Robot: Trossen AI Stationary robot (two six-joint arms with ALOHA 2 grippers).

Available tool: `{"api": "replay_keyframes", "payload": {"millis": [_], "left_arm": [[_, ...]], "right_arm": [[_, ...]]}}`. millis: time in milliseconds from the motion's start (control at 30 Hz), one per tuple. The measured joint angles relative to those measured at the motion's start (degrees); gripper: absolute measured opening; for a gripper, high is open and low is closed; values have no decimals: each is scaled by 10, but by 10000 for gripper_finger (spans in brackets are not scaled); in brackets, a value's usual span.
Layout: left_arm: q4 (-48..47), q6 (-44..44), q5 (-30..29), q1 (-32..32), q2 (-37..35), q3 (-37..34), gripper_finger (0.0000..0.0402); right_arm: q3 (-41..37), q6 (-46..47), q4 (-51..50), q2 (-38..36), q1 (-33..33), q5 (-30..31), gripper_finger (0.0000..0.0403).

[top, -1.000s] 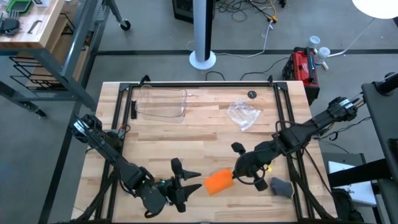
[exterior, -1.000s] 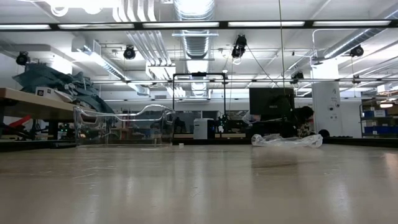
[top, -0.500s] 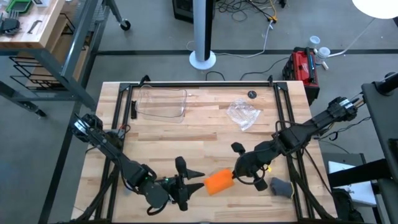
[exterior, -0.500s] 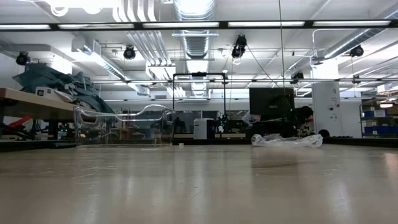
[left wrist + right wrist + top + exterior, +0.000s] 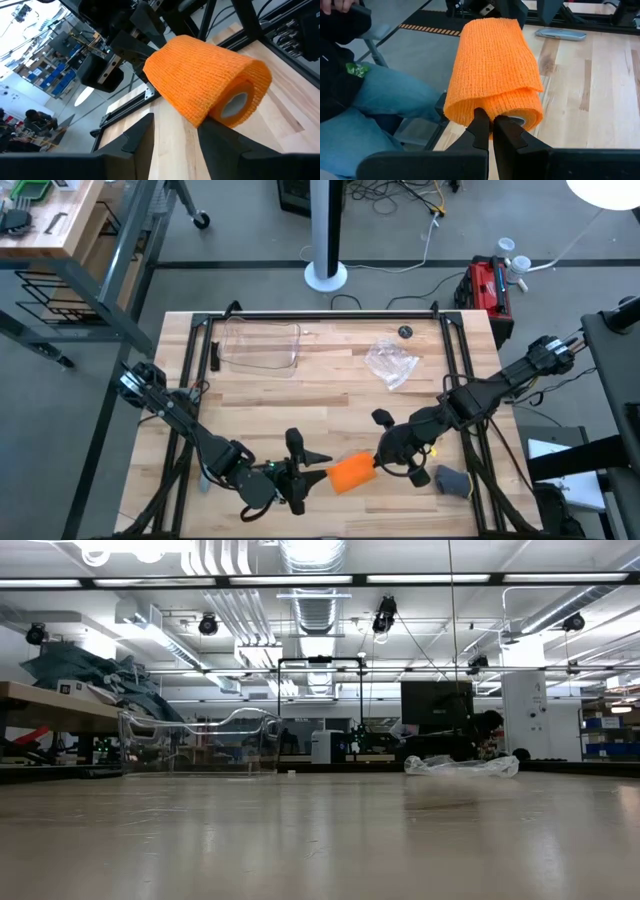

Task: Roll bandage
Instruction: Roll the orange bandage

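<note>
It is a big workshop with strip lights and ducts overhead, and the work goes on at a pale wooden table framed by black rails. Near the front edge of the table, about the middle, sits the bandage, a stubby orange roll lying on its side with both arms closing on it from opposite ends.

The right gripper reaches in from the right side of the table and has the roll's end pinched: in its own wrist view the two dark fingers are drawn almost together on the fabric edge of the bandage, just at the rim of the hollow core.

The left gripper comes in from the left side of the table, and its fingers are spread wide, tips just beside the other end of the roll. From its wrist camera the bandage shows a little right of the middle, lying beyond the two parted fingers and not gripped by them.

Farther back on the table lie a clear plastic tray on the left and a crumpled clear wrapper toward the right, with a small dark round thing behind it. A grey object lies by the right rail near the front. A seated person's leg in blue jeans shows past the table edge.
</note>
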Motion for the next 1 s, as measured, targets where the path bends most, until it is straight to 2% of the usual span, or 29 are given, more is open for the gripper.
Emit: {"api": "replay_keyframes", "payload": {"millis": [200, 433, 833, 1000], "left_arm": [[0, 1, 12, 2, 0, 0, 103], [0, -16, 27, 2, 0, 0, 9], [0, -17, 24, 2, 0, 0, 1], [5, -16, -6, 2, 0, 0, 0]], "right_arm": [[0, 0, 7, 0, 0, 0, 0], [0, 3, 9, 2, 0, 0, 0], [0, 16, -6, 8, 0, -1, 0], [0, 16, -6, 7, 0, -2, 0]]}}
